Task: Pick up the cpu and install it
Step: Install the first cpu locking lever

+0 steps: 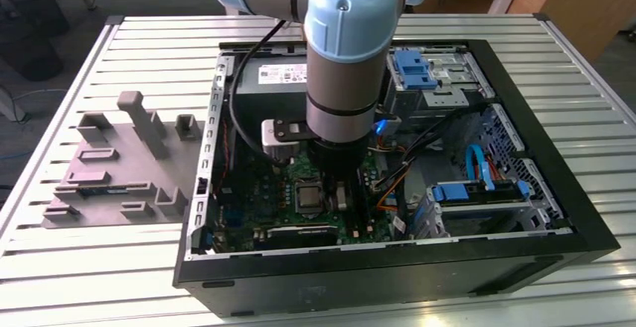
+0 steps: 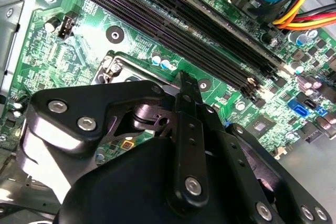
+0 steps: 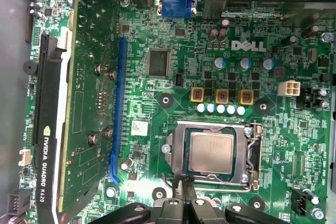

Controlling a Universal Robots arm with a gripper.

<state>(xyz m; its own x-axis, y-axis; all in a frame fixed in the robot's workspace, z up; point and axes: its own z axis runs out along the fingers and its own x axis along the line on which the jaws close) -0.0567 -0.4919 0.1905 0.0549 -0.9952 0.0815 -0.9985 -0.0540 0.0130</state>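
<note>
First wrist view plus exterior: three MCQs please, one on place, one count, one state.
1. Where is the cpu? A in the socket; B on the grey tray; C on the table.
2. How many yellow-rimmed squares are near the socket? A two; B three; C five.
3. The case is: A closed; B open, with the board exposed; C upside down.

Key: A, the cpu lies flat within the socket frame. B, three sit in a row. B, the board shows in the exterior view.

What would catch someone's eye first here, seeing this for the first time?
The big grey and blue robot arm plunging into the open PC case on the slatted table. In the first wrist view, the silvery cpu sits in its metal-framed socket on the green motherboard, with the gripper beside it.
</note>
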